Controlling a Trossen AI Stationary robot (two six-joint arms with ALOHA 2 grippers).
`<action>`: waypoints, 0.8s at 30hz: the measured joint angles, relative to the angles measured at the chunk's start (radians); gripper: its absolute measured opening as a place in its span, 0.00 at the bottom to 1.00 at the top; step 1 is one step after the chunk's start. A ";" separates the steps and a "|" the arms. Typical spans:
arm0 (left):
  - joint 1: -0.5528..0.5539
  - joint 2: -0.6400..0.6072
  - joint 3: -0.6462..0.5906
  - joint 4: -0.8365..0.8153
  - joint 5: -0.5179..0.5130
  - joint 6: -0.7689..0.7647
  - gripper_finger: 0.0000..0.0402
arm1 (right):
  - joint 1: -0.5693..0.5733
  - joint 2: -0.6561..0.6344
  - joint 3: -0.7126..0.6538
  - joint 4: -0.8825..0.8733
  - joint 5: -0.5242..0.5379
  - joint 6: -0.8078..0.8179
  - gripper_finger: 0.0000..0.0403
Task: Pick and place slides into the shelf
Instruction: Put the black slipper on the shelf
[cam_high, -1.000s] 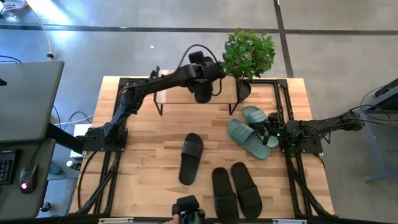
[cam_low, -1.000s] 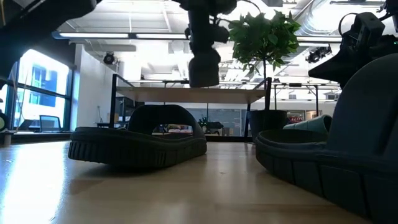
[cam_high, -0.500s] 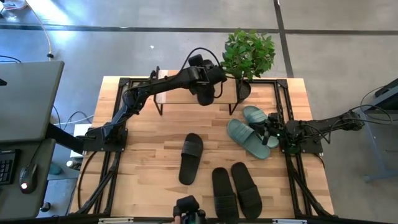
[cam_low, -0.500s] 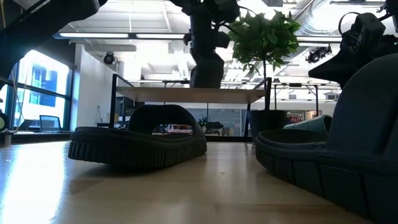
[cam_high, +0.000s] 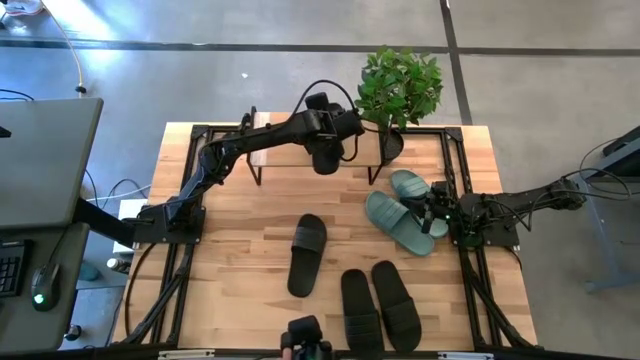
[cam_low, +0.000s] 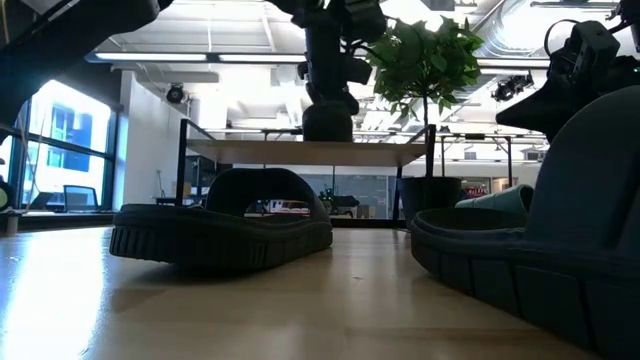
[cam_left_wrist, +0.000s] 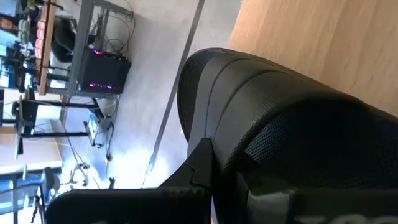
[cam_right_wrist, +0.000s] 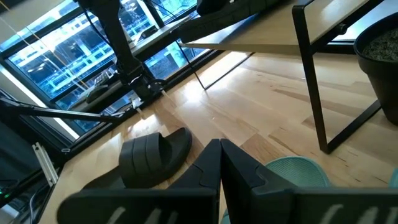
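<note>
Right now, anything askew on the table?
Yes: the green pair by the right end effector lies skewed, one slide overlapping the other. The left end effector holds a black slide over the shelf.

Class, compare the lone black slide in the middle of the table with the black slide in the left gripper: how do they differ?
The lone black slide lies flat on the table; the held slide is at the shelf. The lone one is untouched; the left gripper is shut on the other. Both are black.

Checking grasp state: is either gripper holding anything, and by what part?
Left gripper is shut on a black slide over the shelf; which part it grips cannot be told. Right gripper is shut and holds nothing, by the green slides.
</note>
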 joint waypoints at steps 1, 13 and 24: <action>-0.002 0.000 0.000 0.000 0.003 0.001 0.00 | 0.000 0.000 0.000 0.000 0.000 0.000 0.00; -0.002 0.000 -0.001 0.000 0.033 -0.040 0.14 | 0.000 0.000 0.000 -0.001 0.000 0.000 0.00; -0.002 0.000 -0.001 -0.001 0.033 -0.063 0.32 | 0.000 0.000 0.000 -0.001 0.000 0.000 0.00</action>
